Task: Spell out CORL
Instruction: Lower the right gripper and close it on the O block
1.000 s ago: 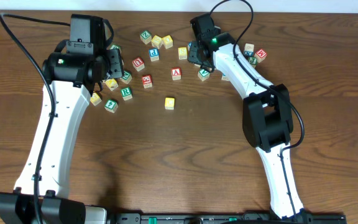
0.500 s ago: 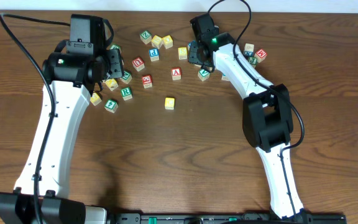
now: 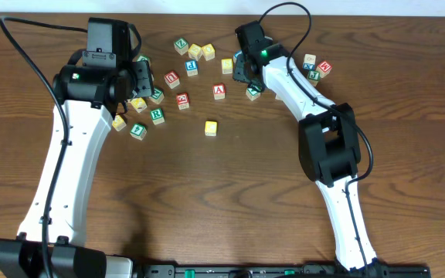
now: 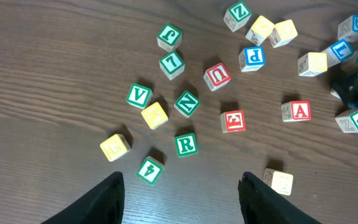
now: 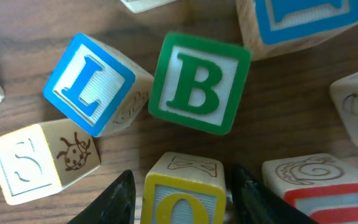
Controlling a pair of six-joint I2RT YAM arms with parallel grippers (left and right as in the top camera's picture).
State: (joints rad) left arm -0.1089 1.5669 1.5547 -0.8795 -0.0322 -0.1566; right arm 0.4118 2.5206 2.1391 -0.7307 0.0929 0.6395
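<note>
My right gripper (image 5: 185, 202) is closing on a yellow-framed O cube (image 5: 184, 190), one finger on each side of it. Just beyond it lie the blue L cube (image 5: 89, 84) and a green B cube (image 5: 199, 84). From overhead, that gripper (image 3: 246, 68) covers the O cube among the back cubes. The green R cube (image 4: 186, 144) sits in the left cluster, ahead of my open, empty left gripper (image 4: 182, 199). A yellow-topped cube (image 4: 281, 182) stands alone in front of the scatter (image 3: 211, 127). Its letter is too faint to read.
The red A cube (image 3: 219, 90) lies left of the right gripper. A ladybird S cube (image 5: 39, 162) and a red-framed cube (image 5: 319, 193) crowd the O cube's sides. Several lettered cubes are scattered across the back of the wooden table (image 3: 222, 201).
The right gripper has moved slightly down at the back cubes. The left arm and the cubes near it have not moved.
</note>
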